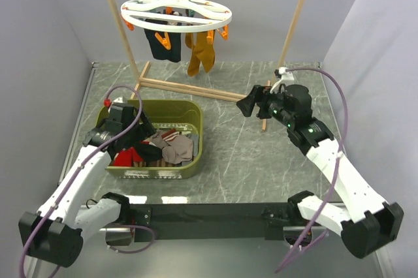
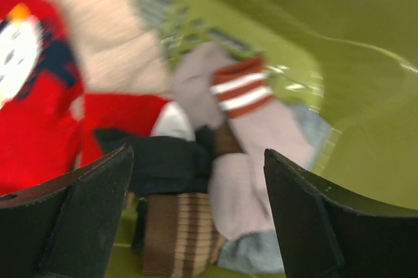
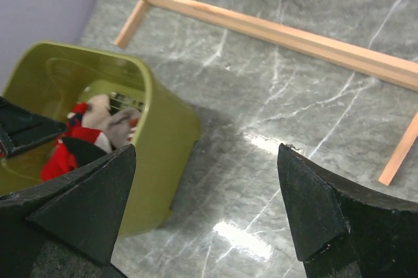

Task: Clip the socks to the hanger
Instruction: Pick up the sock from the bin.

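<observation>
From above, the hanger (image 1: 134,9) hangs from the wooden rack (image 1: 189,87), and the socks (image 1: 177,149) lie in the green tub (image 1: 196,111) beside the left gripper (image 1: 145,136). In the left wrist view, its fingers are spread and empty just above the socks. In the right wrist view, the right gripper (image 3: 206,213) is spread wide over the marble table (image 3: 274,82).

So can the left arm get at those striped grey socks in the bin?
Probably yes. The left gripper is down in the bin, open, and the socks lie uncovered just ahead of it. A dark sock nearer in might get caught too.
</observation>
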